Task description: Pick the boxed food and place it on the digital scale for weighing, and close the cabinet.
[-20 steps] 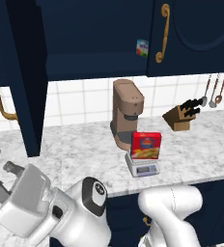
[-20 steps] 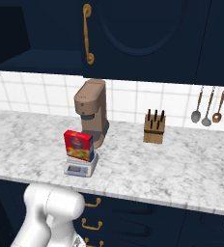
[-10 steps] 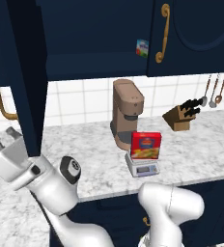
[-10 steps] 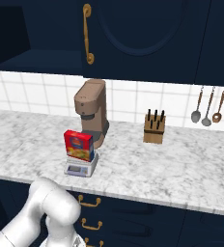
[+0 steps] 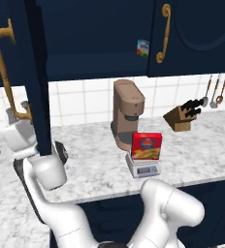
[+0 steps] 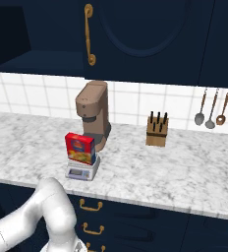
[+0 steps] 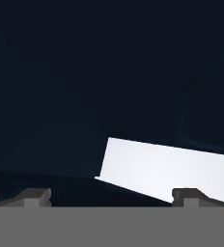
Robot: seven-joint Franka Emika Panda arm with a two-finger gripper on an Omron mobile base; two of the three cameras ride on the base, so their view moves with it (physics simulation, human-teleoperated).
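The boxed food (image 5: 146, 146) (image 6: 80, 148), red-faced with blue sides, stands upright on the small pale digital scale (image 5: 143, 168) (image 6: 82, 171) in front of the coffee machine. The cabinet's left door (image 5: 34, 87) stands open, edge-on, with its curved brass handle (image 5: 7, 72) on the left. My arm reaches left across the counter, and its white hand (image 5: 18, 136) sits low against that door, partly hidden behind its edge. In the hand view my gripper (image 7: 111, 197) is open, fingertips (image 7: 36, 197) wide apart with nothing between them, facing a dark navy surface and a white patch.
A tall brown coffee machine (image 5: 126, 114) (image 6: 93, 113) stands behind the scale. A knife block (image 5: 182, 116) (image 6: 156, 130) and hanging utensils (image 6: 212, 108) are to the right. A small light-blue box (image 5: 143, 48) sits inside the cabinet. The right door with its handle (image 5: 163, 34) is shut.
My arm has swung left and upward from low over the counter to the open door's lower edge. The box and scale have not moved.
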